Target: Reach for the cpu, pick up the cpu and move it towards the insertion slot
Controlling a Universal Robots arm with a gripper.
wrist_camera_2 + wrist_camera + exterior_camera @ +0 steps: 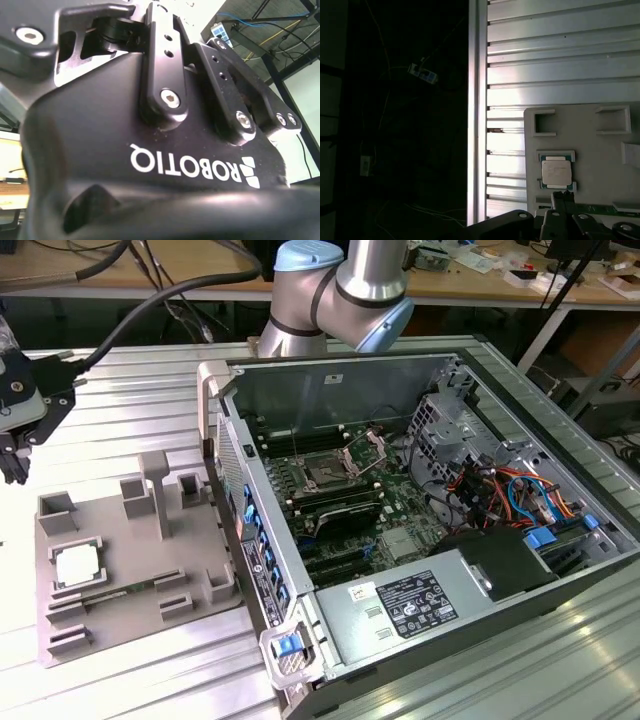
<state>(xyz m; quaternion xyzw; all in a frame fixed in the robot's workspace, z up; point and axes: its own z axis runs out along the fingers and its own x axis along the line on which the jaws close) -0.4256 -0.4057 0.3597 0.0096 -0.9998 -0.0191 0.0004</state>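
The cpu (75, 565), a small square chip with a silvery top, lies in a raised frame on the grey plastic tray (120, 540) at the exterior view's left. In the first wrist view the cpu (556, 172) sits on the tray (595, 145) just beyond the gripper's black links (565, 217). My gripper (12, 445) hangs above the ribbed table at the far left edge, up and to the left of the tray and apart from the cpu. The insertion slot (325, 475) is a dark square socket with a metal frame on the green board inside the open computer case.
The open computer case (420, 510) fills the exterior view's right, with cables, a drive cage and a power supply (410, 605). The tray carries several upright posts (155, 495) between cpu and case. The case wall (245, 510) stands between tray and socket. The table edge (477, 110) drops off.
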